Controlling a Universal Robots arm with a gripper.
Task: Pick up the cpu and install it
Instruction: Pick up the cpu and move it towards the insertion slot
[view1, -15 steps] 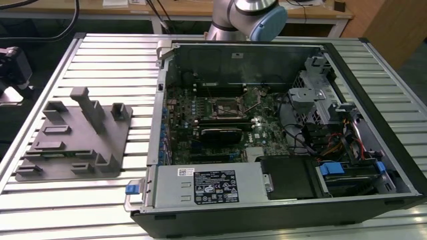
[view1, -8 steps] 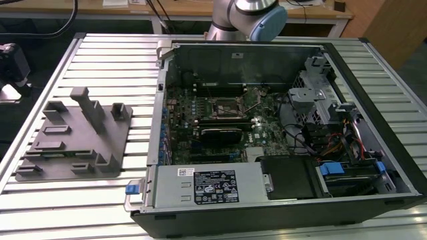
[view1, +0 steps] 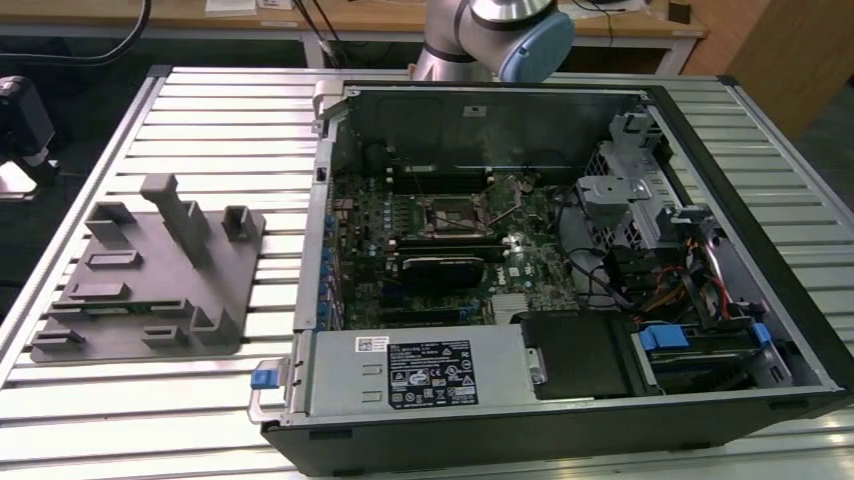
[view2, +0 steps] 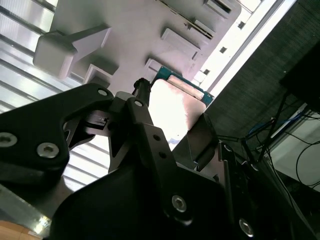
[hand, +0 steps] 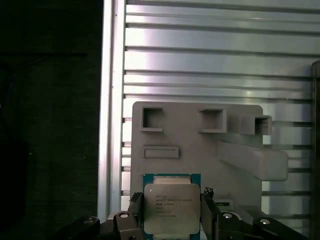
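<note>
The cpu (hand: 171, 207) is a flat square chip with a silver top and a green rim, and it sits between my gripper's (hand: 171, 202) two black fingers (hand: 134, 210). In the second wrist view the cpu (view2: 172, 107) shines brightly between the same fingers, with the gripper (view2: 172, 122) shut on its edges. It hangs well above the grey holder block (hand: 200, 145), apart from it. In the exterior view the motherboard's metal-framed socket (view1: 461, 212) lies inside the open computer case (view1: 747, 150). The arm (view1: 501, 35) rises behind the case.
The grey holder block (view1: 147, 280) with upright posts lies on the slatted aluminium table (view1: 200, 100), at the exterior view's left of the case. Inside the case are a power supply (view1: 414, 372), cables (view1: 667, 285) and a drive cage (view1: 627, 190). The table edge (hand: 112, 100) borders dark floor.
</note>
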